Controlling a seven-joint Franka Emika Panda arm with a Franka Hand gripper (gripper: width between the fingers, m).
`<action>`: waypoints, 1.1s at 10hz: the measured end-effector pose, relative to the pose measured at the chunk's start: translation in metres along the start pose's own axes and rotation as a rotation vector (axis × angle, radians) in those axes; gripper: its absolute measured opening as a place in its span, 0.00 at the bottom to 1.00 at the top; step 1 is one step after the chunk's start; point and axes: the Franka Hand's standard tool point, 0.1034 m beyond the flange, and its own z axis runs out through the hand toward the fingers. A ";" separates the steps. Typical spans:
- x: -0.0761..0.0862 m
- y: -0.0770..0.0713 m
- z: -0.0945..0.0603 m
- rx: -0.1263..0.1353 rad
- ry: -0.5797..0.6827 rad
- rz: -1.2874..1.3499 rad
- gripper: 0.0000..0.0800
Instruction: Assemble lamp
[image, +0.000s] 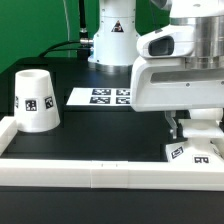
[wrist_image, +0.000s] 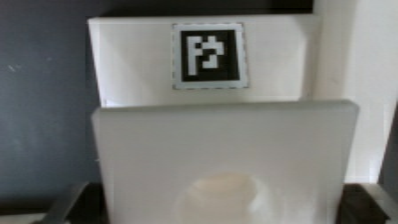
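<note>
The lamp base (image: 192, 152) is a flat white square part with tags, lying on the black table at the exterior view's right, close to the front rail. My gripper (image: 196, 136) is down over it. In the wrist view the base (wrist_image: 214, 120) fills the frame, with a tag at its far end and a round socket near my gripper (wrist_image: 222, 206). The dark fingers (wrist_image: 68, 207) stand against its two sides, shut on it. The tapered shade (image: 35, 99) stands mouth down at the exterior view's left. The bulb is in view at the exterior view's right, by my fingers.
The marker board (image: 98, 97) lies flat at the back middle of the table. A white rail (image: 90, 171) edges the front and a short one the left (image: 8, 128). The arm's pedestal (image: 110, 40) stands behind the marker board.
</note>
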 end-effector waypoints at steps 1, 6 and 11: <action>0.000 0.000 0.000 0.000 0.000 -0.001 0.67; -0.001 0.000 -0.001 0.000 -0.001 -0.001 0.87; -0.082 -0.006 -0.032 0.007 -0.041 0.102 0.87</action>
